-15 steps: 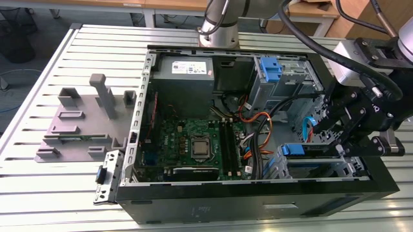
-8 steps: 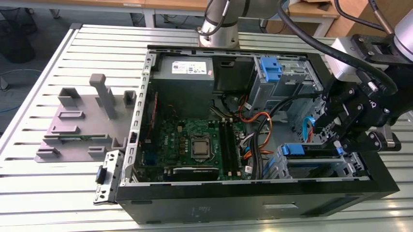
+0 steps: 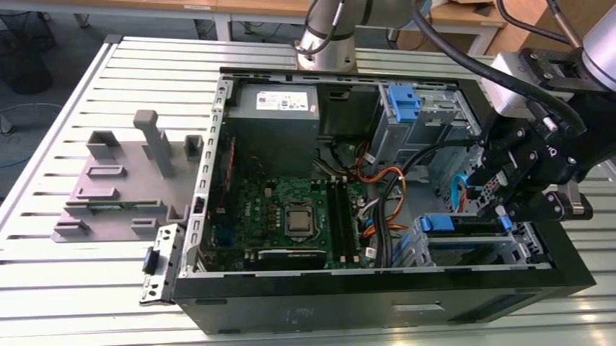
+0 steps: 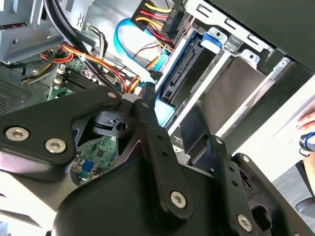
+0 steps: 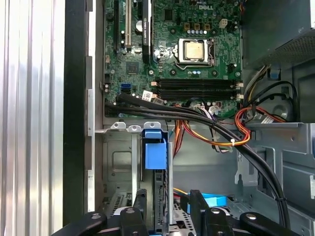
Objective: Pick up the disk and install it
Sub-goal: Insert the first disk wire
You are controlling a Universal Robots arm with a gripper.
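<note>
Pincer (image 3: pixel 503 210) hangs beside one disk (image 5: pixel 153 162) seated in its bay.

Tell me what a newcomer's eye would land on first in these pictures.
First, the open computer case lying on the slatted table, its green motherboard exposed in the middle. Next, the black gripper at the exterior view's right, hanging over the drive bay. There the disk with its blue carrier sits on edge in a slot, as the first wrist view shows.

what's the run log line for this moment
pincer: beside disk | disk: upright in drive cage slot | drive cage: inside open computer case
</note>
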